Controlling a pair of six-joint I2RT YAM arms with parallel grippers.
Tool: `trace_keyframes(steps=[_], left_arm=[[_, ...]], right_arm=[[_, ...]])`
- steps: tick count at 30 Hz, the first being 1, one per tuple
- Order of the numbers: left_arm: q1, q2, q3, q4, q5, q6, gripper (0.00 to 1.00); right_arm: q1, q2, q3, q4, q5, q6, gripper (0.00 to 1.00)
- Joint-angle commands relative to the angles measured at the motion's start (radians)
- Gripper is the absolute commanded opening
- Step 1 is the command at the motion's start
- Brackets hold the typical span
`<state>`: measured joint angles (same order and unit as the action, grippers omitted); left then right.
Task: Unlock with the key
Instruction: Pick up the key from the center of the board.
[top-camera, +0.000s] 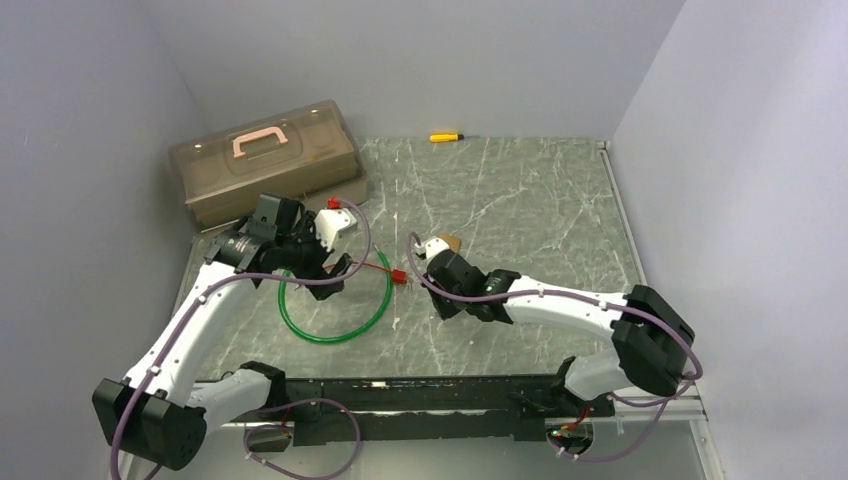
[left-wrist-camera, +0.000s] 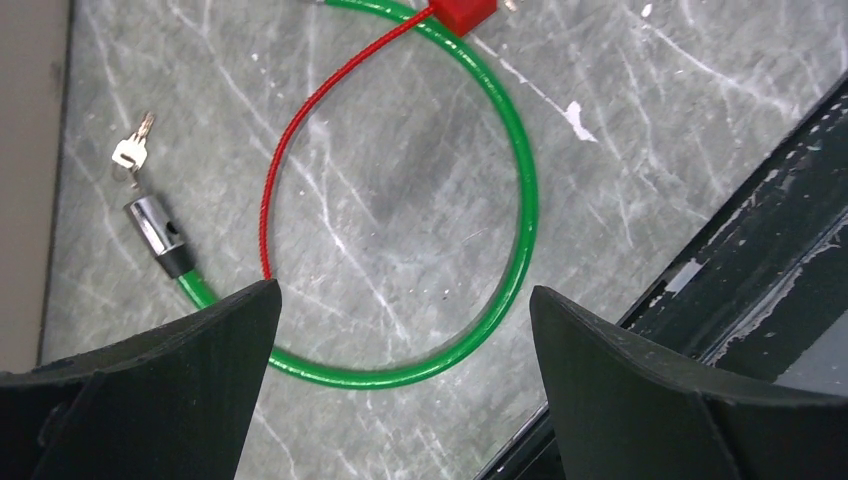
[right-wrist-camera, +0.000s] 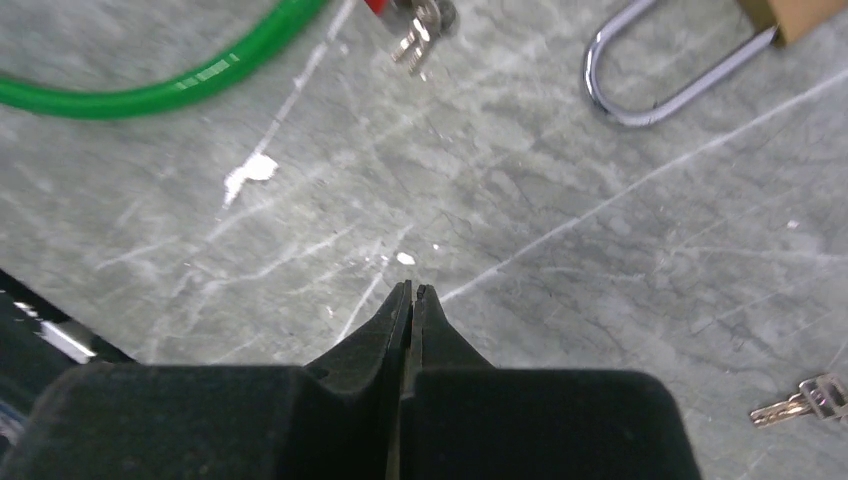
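Black tips of the right gripper are pressed together on nothing, poised over bare table. The loose key lies flat on the stone off to one side, well apart from them. The padlock rests farther ahead, its brass body half out of that view.

Fetching the key looks to be the step in hand. It calls for parting the jaws, setting them astride the key's head and lowering squarely, since so thin a thing on hard stone may skid from a glancing pinch. Gripping the head leaves the blade free for the keyhole.

The right arm stretches low across the table, wrist tipped down. The left gripper hangs with fingers spread wide and empty above the green cable lock, whose chrome cylinder has other keys at its end.
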<state>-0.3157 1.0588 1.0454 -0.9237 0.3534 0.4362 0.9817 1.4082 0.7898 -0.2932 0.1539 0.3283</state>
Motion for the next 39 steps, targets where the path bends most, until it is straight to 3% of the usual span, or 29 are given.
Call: trace_keyframes(steps=[1, 12, 19, 24, 32, 39], left_arm=[[-0.008, 0.043, -0.003, 0.058, 0.105, -0.038, 0.99], [-0.073, 0.04, -0.012, 0.076, 0.224, -0.043, 0.99], [-0.163, -0.032, 0.028, 0.046, 0.198, 0.051, 1.0], [-0.164, -0.113, 0.073, -0.008, 0.352, 0.154, 0.99], [-0.21, -0.306, -0.106, 0.427, 0.478, -0.035, 0.99], [-0.28, -0.303, -0.138, 0.572, 0.462, -0.153, 0.98]], right_arm=[[0.001, -0.057, 0.077, -0.012, -0.027, -0.046, 0.0], [-0.012, -0.179, 0.119, -0.004, -0.123, -0.078, 0.0], [-0.022, -0.267, 0.154, 0.035, -0.263, -0.08, 0.0], [-0.022, -0.312, 0.232, 0.088, -0.417, -0.081, 0.0], [-0.021, -0.332, 0.314, 0.195, -0.501, -0.02, 0.0], [-0.019, -0.338, 0.329, 0.257, -0.533, 0.012, 0.0]])
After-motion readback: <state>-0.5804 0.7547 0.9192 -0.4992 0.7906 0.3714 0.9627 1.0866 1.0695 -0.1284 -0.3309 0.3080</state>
